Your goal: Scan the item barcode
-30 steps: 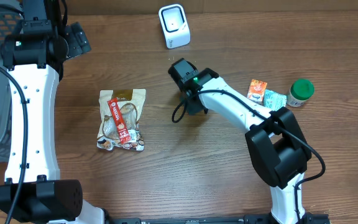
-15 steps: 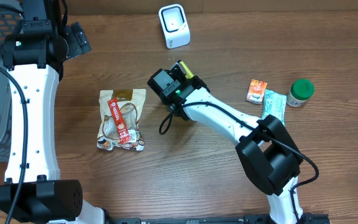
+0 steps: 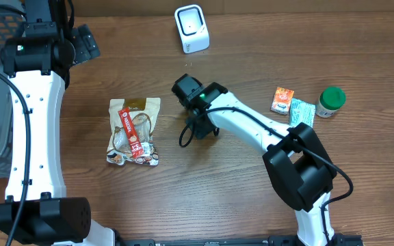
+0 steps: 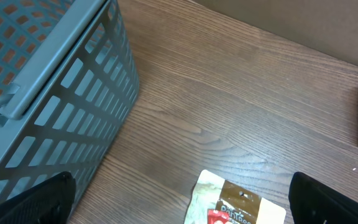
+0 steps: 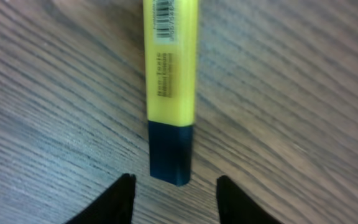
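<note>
Right gripper (image 5: 175, 184) fingers spread, grasping nothing; a yellow highlighter (image 5: 171, 93), barcode (image 5: 166, 15) up, lies just beyond its fingertips. Left gripper (image 4: 182, 202) fingers wide apart, empty

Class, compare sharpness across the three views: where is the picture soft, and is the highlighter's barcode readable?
Right wrist: soft, blurred; the highlighter shows its barcode at the top edge, digits unreadable. Overhead: sharp, evenly lit table. Left wrist: sharp on the basket grid.
</note>
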